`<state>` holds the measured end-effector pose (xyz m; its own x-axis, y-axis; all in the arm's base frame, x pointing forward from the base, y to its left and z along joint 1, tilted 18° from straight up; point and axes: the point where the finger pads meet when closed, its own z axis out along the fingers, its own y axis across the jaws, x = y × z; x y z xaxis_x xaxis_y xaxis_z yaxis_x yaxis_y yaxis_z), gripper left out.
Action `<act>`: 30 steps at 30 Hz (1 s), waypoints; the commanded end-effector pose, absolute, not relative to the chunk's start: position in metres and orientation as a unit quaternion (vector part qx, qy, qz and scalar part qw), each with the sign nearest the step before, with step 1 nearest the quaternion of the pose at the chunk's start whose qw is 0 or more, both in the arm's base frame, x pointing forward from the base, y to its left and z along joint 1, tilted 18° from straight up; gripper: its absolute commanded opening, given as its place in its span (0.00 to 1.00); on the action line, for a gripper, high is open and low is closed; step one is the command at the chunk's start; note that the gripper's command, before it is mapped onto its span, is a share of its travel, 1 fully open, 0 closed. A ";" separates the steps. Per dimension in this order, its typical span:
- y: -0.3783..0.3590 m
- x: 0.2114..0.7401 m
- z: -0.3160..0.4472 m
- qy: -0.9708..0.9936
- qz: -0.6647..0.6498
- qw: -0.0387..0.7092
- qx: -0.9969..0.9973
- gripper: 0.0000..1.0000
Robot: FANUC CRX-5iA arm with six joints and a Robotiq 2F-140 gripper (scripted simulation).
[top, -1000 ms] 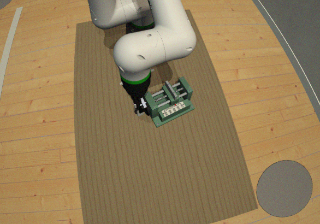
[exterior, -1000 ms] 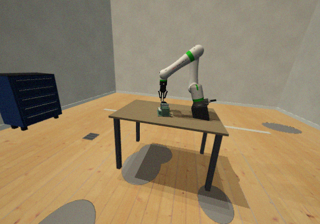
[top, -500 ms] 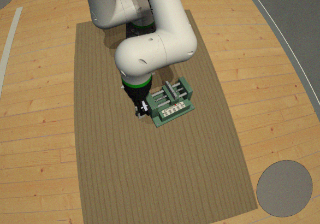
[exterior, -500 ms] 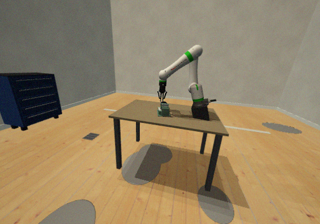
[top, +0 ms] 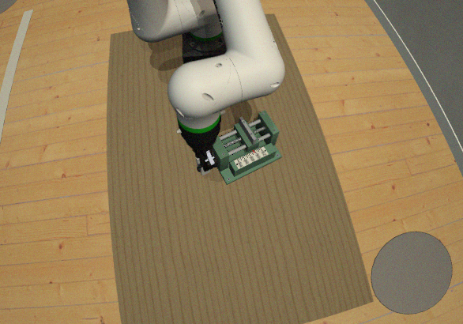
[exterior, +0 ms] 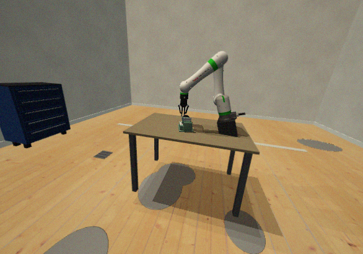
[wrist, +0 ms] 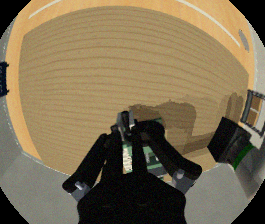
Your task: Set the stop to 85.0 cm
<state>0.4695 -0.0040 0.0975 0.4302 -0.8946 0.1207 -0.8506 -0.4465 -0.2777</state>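
Note:
The green screw-driven fixture (top: pixel 225 166) (exterior: pixel 188 126) stands on the table. Its stop (top: pixel 247 131), a grey upright plate on a green carriage, sits on two rods, past the middle toward the end away from the handwheel. A red pointer (top: pixel 254 151) marks the white scale (top: pixel 242 162) right of its middle; the numbers are too small to read. The dark handwheel (top: pixel 216 164) (exterior: pixel 186 116) is at the fixture's left end, mostly hidden by the gripper. My gripper (top: pixel 204 165) (exterior: pixel 183 114) (wrist: pixel 126 116) points down, its fingers nearly together on the handwheel's grip, which they largely hide.
The fixture's end block (top: pixel 221 155) stands close beside my fingers. The far end block (top: pixel 269 127) closes the rods. The robot's black base (top: pixel 202 49) (exterior: pixel 227 127) stands at the back of the brown table top (top: pixel 178 233) (exterior: pixel 148 125). A blue drawer cabinet (exterior: pixel 40 111) stands away from the table.

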 end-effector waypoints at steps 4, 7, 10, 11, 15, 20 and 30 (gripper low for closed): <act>-0.005 0.471 0.086 0.519 -0.126 0.087 -0.841 0.04; -0.006 0.470 0.080 0.519 -0.126 0.087 -0.841 0.04; -0.008 0.468 0.074 0.519 -0.126 0.087 -0.841 0.04; -0.008 0.468 0.074 0.519 -0.126 0.087 -0.841 0.04; -0.010 0.465 0.069 0.519 -0.126 0.087 -0.841 0.04; -0.014 0.458 0.063 0.519 -0.126 0.087 -0.841 0.04; -0.022 0.444 0.058 0.519 -0.126 0.087 -0.841 0.04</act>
<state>0.4455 -0.0208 0.0583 0.4302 -0.8946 0.1206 -0.8507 -0.4465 -0.2774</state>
